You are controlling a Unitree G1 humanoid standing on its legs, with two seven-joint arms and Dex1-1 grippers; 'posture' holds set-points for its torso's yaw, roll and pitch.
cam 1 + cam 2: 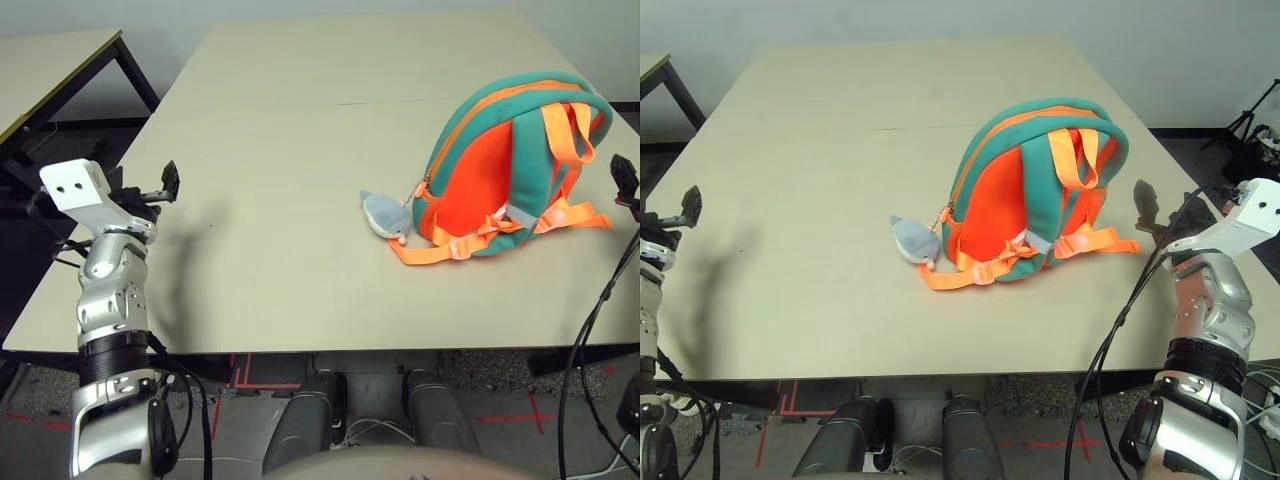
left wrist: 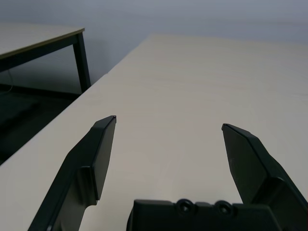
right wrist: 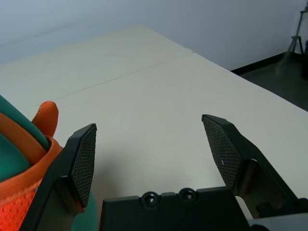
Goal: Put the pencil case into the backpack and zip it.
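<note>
The teal and orange backpack (image 1: 510, 165) stands upright on the right half of the table, straps facing me, with its grey plush charm (image 1: 385, 215) lying at its left foot. The pencil case is out of view. My left gripper (image 1: 165, 185) hovers open over the table's left edge, far from the backpack; in the left wrist view its fingers (image 2: 98, 149) stand wide apart over bare tabletop. My right gripper (image 1: 1150, 205) is open just to the right of the backpack, nothing between its fingers. In the right wrist view the backpack's edge (image 3: 19, 159) lies beside one finger.
The beige table (image 1: 300, 130) has a seam running across its middle. A second table (image 1: 50, 60) with a black frame stands off to the far left. Black cables (image 1: 1120, 330) hang by my right arm.
</note>
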